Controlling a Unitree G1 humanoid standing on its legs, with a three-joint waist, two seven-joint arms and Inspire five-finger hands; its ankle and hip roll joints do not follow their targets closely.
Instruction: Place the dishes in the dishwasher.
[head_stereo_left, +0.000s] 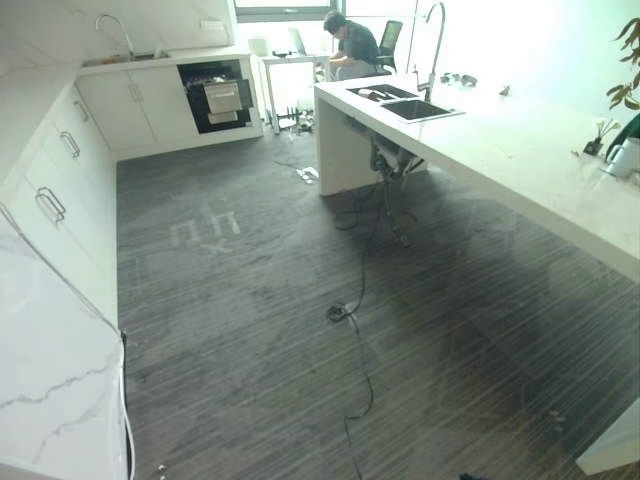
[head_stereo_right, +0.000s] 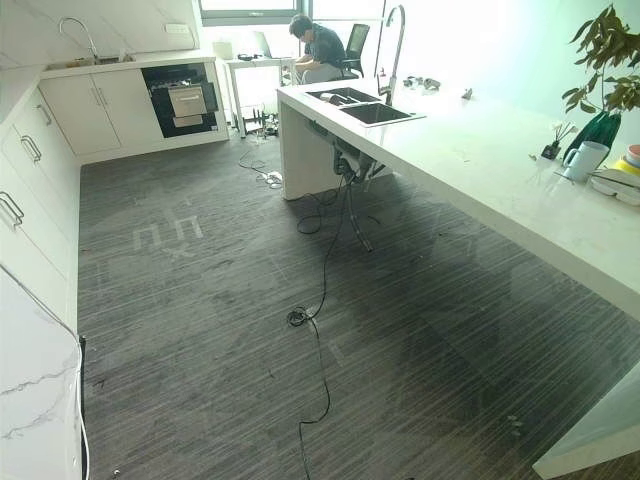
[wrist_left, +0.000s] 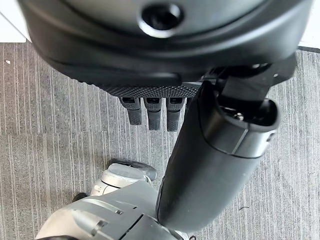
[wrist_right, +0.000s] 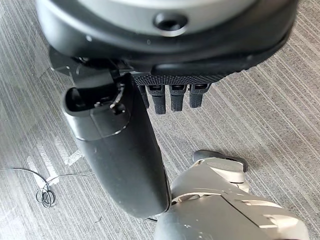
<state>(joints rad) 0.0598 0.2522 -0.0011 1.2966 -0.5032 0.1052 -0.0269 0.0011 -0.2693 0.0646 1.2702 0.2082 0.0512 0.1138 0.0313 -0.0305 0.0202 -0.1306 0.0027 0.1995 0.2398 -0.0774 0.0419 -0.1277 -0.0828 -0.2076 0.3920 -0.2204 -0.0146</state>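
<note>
Grey striped floor (head_stereo_left: 300, 330) spreads across the left eye view, with the dishwasher (head_stereo_left: 215, 95) standing open in the far cabinets (head_stereo_left: 130, 105), well apart from the robot, likely left ready for loading. A white island counter (head_stereo_left: 520, 150) runs along the right with a sink (head_stereo_left: 415, 108); a person (head_stereo_left: 350, 45) sits at a desk beyond it.

In the right eye view, a mug (head_stereo_right: 584, 159) and stacked dishes (head_stereo_right: 622, 180) sit near the counter's close end beside a plant (head_stereo_right: 605, 60), presumably awaiting pickup.

The left wrist view shows the left hand (wrist_left: 155, 112) hanging over the floor, fingers straight, holding nothing.

The right wrist view shows the right hand (wrist_right: 172, 97) the same, relaxed and unloaded, so the task looks barely begun.
</note>
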